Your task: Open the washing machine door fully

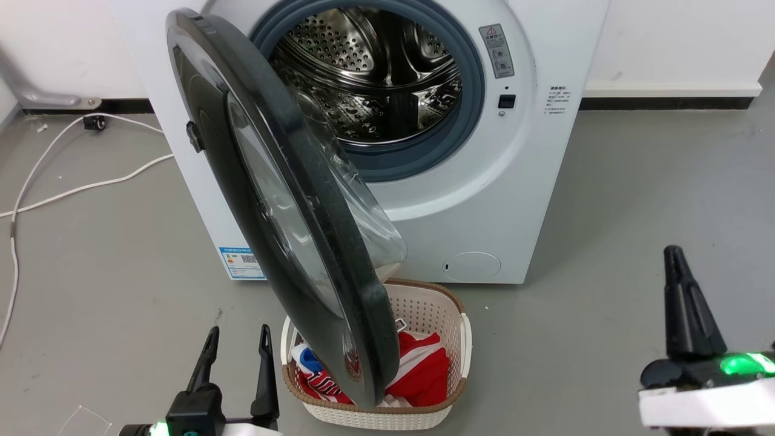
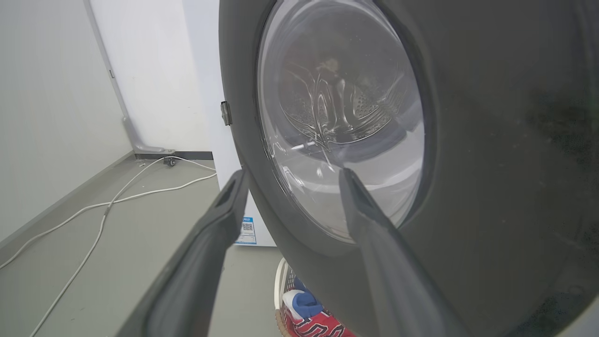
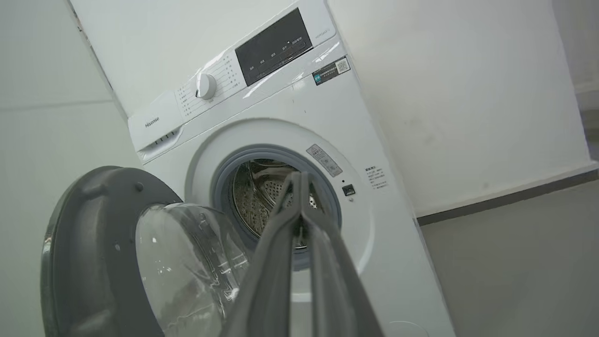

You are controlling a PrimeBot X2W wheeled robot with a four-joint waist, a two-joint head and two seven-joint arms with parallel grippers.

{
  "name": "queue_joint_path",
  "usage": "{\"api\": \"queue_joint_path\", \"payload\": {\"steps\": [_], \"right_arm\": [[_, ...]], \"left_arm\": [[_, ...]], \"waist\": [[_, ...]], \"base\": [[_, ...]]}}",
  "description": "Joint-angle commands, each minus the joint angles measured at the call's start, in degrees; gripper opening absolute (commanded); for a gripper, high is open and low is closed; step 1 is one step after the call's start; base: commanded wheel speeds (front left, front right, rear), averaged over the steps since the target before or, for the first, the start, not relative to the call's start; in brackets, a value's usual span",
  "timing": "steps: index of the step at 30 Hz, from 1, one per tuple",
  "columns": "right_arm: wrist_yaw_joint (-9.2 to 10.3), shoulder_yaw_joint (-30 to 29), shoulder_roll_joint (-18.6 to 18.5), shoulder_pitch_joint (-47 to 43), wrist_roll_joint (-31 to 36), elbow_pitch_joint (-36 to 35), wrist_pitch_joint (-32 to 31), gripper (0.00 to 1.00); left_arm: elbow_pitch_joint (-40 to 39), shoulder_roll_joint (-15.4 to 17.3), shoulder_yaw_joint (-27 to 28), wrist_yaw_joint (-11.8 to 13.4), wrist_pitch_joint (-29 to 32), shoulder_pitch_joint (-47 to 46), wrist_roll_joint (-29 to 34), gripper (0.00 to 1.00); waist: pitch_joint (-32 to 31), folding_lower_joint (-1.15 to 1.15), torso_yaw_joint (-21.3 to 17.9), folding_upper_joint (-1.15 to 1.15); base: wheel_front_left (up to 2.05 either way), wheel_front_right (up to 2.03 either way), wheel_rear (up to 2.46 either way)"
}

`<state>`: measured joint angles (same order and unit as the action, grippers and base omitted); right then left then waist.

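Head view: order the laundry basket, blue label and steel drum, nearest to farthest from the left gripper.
1. laundry basket, just right of the left gripper.
2. blue label, low on the washing machine front.
3. steel drum, deep inside it.

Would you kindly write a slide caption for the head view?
Half-open washing machine door above a laundry basket; left gripper open beside it, right gripper shut, apart.

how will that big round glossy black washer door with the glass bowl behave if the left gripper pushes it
The big round glossy black door would probably swing as one rigid piece rather than flex. Its smooth face may let the open left gripper slide. The thick bulging glass bowl suggests it's fairly heavy.
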<state>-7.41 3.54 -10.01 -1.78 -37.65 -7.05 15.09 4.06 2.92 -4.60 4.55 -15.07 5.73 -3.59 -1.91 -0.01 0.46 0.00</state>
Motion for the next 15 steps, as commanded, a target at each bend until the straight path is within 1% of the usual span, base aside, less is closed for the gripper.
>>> {"api": "queue_joint_path", "payload": {"steps": [1,3,4,8,11,15], "right_arm": [[-0.15,-0.4,1.1,-1.8,5.0,-1.1,0.0,0.00],[-0.14,-0.8,2.0,-2.9,13.7,-2.9,0.1,0.00],[-0.08,-1.1,3.0,-3.5,16.9,-3.5,0.1,0.00],[-0.08,-1.5,4.9,-6.0,26.9,-4.7,0.1,0.00],[-0.08,-2.2,6.1,-8.1,31.5,-3.7,0.1,0.00],[-0.08,-3.7,7.1,-10.0,34.3,-0.9,0.1,0.00]], "left_arm": [[-0.2,-0.1,0.2,0.3,-0.2,0.8,0.4,1.00],[-0.2,-0.1,0.2,0.3,-0.2,0.9,0.3,1.00],[-0.2,-0.1,0.2,0.3,-0.2,0.9,0.3,1.00],[-0.1,-0.1,0.2,0.3,-0.2,0.9,0.1,1.00],[0.0,-0.1,0.0,0.4,-0.2,0.9,0.1,1.00],[0.1,-0.1,-0.2,0.4,-0.2,1.1,0.1,1.00]], "waist": [[-0.1,0.01,-0.1,0.00],[-0.2,0.01,-0.2,0.00],[-0.2,0.01,-0.2,0.00],[-0.4,0.01,-0.3,0.00],[-0.5,0.01,-0.3,0.00],[-0.8,0.01,-0.2,0.00]], "base": [[0.00,0.00,0.00],[0.00,0.00,0.00],[0.00,0.00,0.00],[0.00,0.00,0.00],[0.00,0.00,0.00],[0.00,0.00,0.00]]}}
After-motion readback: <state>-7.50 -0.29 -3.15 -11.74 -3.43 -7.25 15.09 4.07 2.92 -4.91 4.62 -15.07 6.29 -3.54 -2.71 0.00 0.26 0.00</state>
